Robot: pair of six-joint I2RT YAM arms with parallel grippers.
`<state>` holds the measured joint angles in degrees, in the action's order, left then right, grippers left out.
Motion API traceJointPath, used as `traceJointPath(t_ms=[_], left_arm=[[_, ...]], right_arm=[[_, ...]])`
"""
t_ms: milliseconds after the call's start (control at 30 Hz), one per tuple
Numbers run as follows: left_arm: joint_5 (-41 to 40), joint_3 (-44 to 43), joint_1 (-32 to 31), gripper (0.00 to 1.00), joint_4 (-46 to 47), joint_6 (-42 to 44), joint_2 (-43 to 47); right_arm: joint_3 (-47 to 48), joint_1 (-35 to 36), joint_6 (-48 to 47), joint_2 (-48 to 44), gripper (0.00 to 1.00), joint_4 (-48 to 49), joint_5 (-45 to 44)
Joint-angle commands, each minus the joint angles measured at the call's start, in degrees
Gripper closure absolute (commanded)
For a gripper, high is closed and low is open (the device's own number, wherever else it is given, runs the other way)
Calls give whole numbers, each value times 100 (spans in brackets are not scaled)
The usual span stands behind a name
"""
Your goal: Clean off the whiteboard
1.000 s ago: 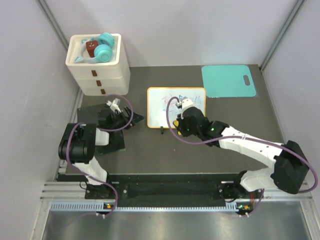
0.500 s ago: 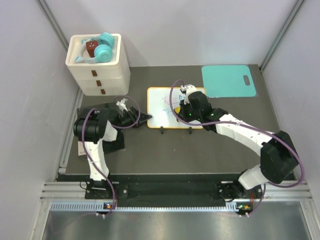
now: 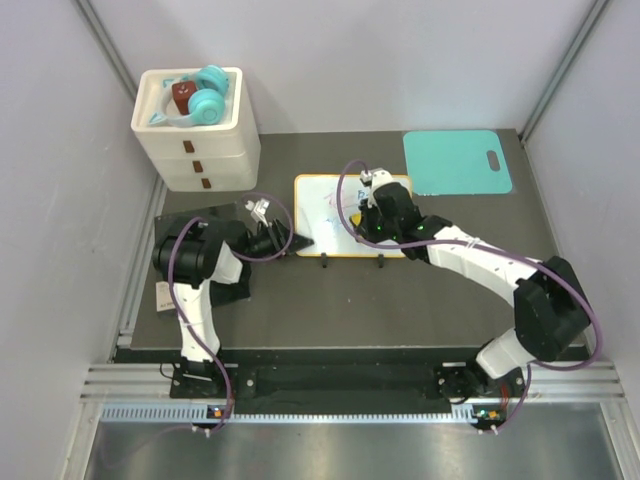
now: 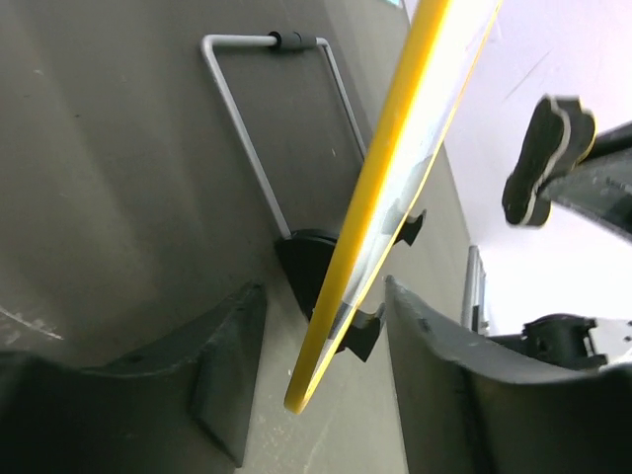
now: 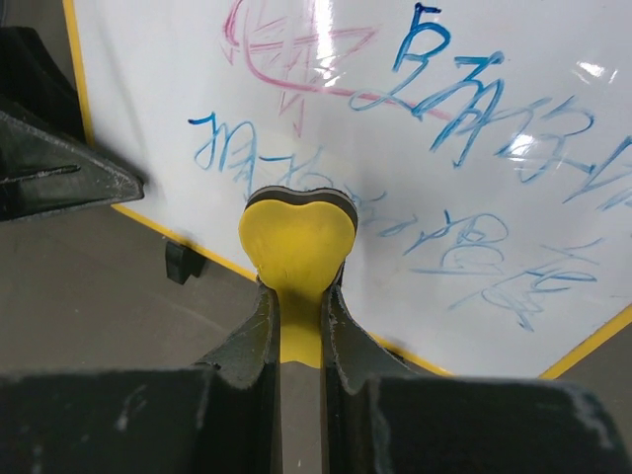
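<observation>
The whiteboard [image 3: 335,212] has a yellow frame and stands on small black feet, with blue and pink scribbles [image 5: 464,109] on its face. My right gripper [image 5: 296,296] is shut on a yellow heart-shaped eraser [image 5: 296,242], which is held just off the board's face. The eraser [image 4: 545,158] also shows edge-on in the left wrist view. My left gripper [image 4: 326,365] is open around the board's near-left corner [image 4: 301,395]. A finger stands on each side of the yellow edge, with a gap on both sides. In the top view this left gripper [image 3: 297,243] is at that corner.
A white drawer unit [image 3: 198,145] holding teal items stands at the back left. A teal mat [image 3: 457,162] lies at the back right. A black pad [image 3: 178,230] lies under the left arm. The board's wire stand [image 4: 242,128] rests on the dark table.
My left gripper has moved right to the board's near-left corner and its jaws have narrowed. My right gripper carried the eraser from the front edge over the board, and is still moving slowly.
</observation>
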<state>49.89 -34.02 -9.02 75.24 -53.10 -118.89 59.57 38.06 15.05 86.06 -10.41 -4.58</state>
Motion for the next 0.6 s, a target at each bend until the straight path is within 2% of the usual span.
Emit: traceJointPath(t_ms=[0,267,333,400,500,567], left_arm=[[-128,53,-21,50,1177,467,24],[-234,106,-21,73,1080,547,-2],[-243,62,-30,82,1063,468,-90],[-234,27,-21,86,1063,406,-152],[-260,36,-21,97,1045,301,-222],[-366,158,-12,100,1054,283,-152]], right_arm=[[301,-54,-142,121,100,224,-508],[-209,-62,-107,209,100,997,-1203],[-367,-71,-107,227,100,1401,-1422],[-394,-71,-142,306,100,1559,-1554],[-367,-62,-186,481,100,1648,-1765],[-394,-71,-160,552,100,1849,-1880]])
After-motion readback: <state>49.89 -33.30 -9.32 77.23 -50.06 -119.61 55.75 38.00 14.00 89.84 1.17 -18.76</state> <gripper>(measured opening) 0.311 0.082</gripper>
